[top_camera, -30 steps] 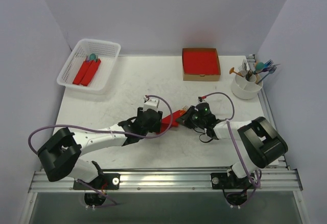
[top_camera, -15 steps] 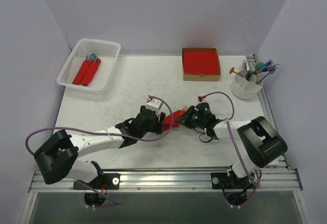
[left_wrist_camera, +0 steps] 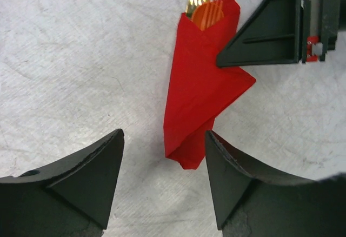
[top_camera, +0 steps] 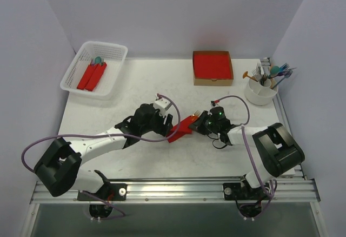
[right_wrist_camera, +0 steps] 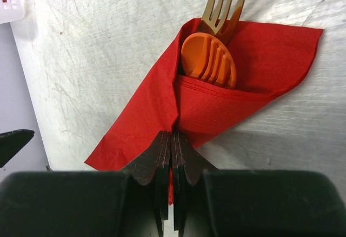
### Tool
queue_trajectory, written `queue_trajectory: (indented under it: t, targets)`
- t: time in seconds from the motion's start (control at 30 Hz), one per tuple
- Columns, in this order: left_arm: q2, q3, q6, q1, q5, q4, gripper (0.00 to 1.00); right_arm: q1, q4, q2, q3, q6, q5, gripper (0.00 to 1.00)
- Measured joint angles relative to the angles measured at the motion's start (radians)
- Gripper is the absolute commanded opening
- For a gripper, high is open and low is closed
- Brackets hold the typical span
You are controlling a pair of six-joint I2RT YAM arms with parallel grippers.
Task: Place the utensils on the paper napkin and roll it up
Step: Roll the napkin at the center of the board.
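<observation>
Half-rolled napkin [left_wrist_camera: 197, 91] on the table [left_wrist_camera: 81, 58]. Its long axis runs straight ahead from my left fingers [left_wrist_camera: 81, 177], which stand spread. The near tip lies just ahead of the gap between them, closer to the finger on the right of that view. A fork [right_wrist_camera: 224, 4] and an orange spoon [right_wrist_camera: 208, 61] poke out of the far end. My right fingers [right_wrist_camera: 162, 161], pressed together, pinch the napkin just below the fork and spoon. I judge the left arm the better aligned for rolling.
</observation>
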Motion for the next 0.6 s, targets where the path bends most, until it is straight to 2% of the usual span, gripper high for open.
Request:
queue_trajectory:
  t: [0.07,0.1,0.17,0.2,0.27,0.6]
  targets:
    - [0.008,0.0,0.01,0.011,0.049,0.002,0.64,-0.012,-0.01,0.0,0.003,-0.015,-0.007,0.0]
    - [0.017,0.002,0.017,0.011,0.074,0.003,0.57,-0.018,-0.014,0.0,0.003,-0.021,-0.011,0.0]
    - [0.049,0.009,0.021,0.007,0.119,0.011,0.52,-0.028,-0.018,0.002,0.005,-0.032,-0.019,0.0]
    - [0.072,0.015,0.024,0.005,0.14,0.016,0.45,-0.032,-0.018,0.004,0.006,-0.039,-0.024,0.0]
    - [0.112,0.026,0.025,-0.003,0.159,0.019,0.41,-0.04,-0.023,0.012,0.013,-0.053,-0.035,0.0]
    - [0.151,0.029,0.024,-0.02,0.212,0.068,0.34,-0.06,-0.048,0.056,0.067,-0.112,-0.071,0.0]
